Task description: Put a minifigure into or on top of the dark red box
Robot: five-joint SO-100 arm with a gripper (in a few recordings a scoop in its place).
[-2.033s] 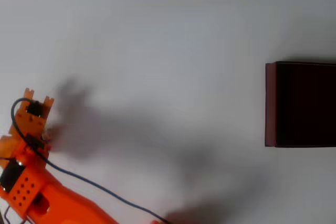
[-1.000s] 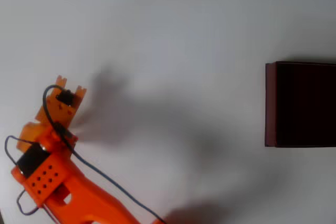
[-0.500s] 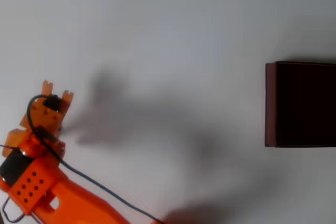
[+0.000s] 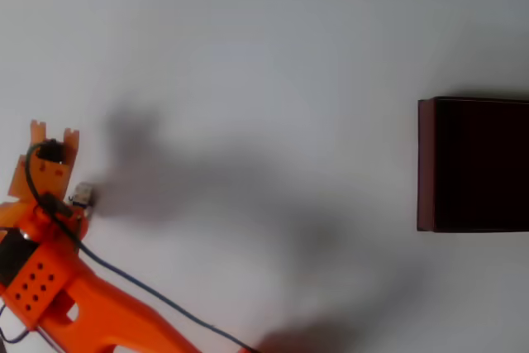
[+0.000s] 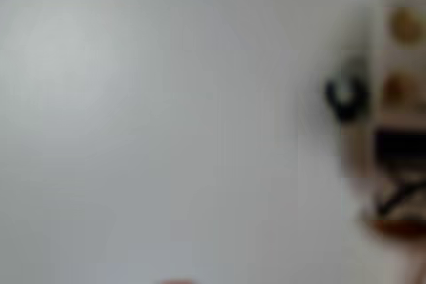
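Just beside the tool sits the minifigure, right.

In the overhead view, a tiny pale grey-white minifigure sits at the far left of the white table, right against the orange arm, too small and blurred to tell its pose or whether it is held. The dark red box lies well apart from it at the right edge, cut off by the frame. It is open on top, with maroon walls around a near-black inside, and its sides run square with the picture.
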